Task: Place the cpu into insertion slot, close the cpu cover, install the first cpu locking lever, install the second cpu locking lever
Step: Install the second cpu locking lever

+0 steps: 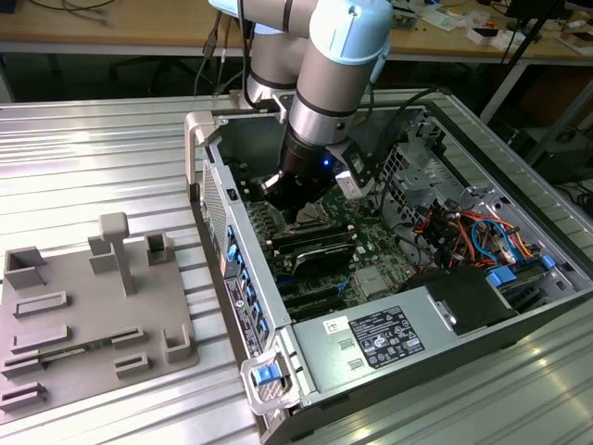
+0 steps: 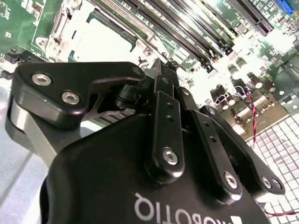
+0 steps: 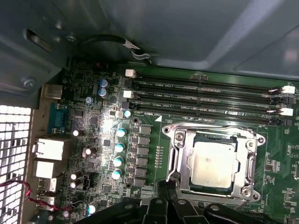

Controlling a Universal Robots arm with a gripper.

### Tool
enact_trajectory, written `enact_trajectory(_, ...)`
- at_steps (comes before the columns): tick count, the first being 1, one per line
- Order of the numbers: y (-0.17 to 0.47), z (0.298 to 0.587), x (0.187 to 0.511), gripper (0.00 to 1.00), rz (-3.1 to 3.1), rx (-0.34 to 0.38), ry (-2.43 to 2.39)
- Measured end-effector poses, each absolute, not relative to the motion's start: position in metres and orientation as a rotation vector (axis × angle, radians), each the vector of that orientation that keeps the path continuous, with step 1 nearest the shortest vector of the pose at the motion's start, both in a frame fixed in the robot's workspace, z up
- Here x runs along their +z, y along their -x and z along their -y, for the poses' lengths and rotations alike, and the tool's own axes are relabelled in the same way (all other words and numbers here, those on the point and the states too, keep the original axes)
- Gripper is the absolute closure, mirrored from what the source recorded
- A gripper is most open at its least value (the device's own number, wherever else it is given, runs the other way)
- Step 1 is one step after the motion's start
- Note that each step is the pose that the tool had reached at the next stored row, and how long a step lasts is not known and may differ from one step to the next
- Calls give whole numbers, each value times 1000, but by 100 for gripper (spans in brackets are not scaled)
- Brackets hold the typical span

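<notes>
Lying in the insertion slot (image 3: pixel 214 163), cpu (image 3: pixel 212 162) under closed cpu cover (image 3: pixel 180 154), tool (image 3: pixel 166 189) clenched empty beside it.

Your arm (image 1: pixel 320 65) reaches steeply down from far edge of worktop, grey segments stacked, wrist dark with blue light lit. You see black gripper (image 1: pixel 295 211) at its tip, pointing almost straight down. In second wrist view, gripper (image 2: pixel 161 70) shows from behind: black body, bolted linkage bars, fingers (image 2: pixel 163 81) drawn together at tips. In first wrist view, fingertips (image 3: pixel 166 186) meet, nothing between them.
</notes>
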State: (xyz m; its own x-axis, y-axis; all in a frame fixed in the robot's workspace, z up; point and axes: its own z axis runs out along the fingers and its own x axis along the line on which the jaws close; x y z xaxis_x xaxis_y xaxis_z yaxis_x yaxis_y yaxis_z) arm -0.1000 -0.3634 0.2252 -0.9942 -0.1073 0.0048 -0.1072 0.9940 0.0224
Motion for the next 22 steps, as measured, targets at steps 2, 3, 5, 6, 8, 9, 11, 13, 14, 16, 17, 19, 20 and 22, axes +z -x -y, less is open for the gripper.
enact_trajectory(2,97,363,225,89,3131,-35,-169)
enact_trajectory(3,95,363,225,89,3131,-35,-169)
enact_trajectory(5,93,363,225,89,3131,-35,-169)
enact_trajectory(6,93,363,225,89,3131,-35,-169)
enact_trajectory(8,90,363,226,89,3131,-34,-168)
enact_trajectory(9,89,363,226,89,3131,-34,-169)
enact_trajectory(11,86,363,227,89,3131,-35,-169)
enact_trajectory(13,84,363,228,89,3131,-35,-169)
enact_trajectory(14,82,363,229,89,3131,-35,-169)
enact_trajectory(16,80,363,229,89,3131,-35,-169)
enact_trajectory(17,78,363,230,89,3131,-35,-169)
enact_trajectory(19,72,362,230,89,3131,-35,-169)
enact_trajectory(20,68,362,230,89,3131,-35,-169)
enact_trajectory(22,57,362,230,89,3131,-35,-168)
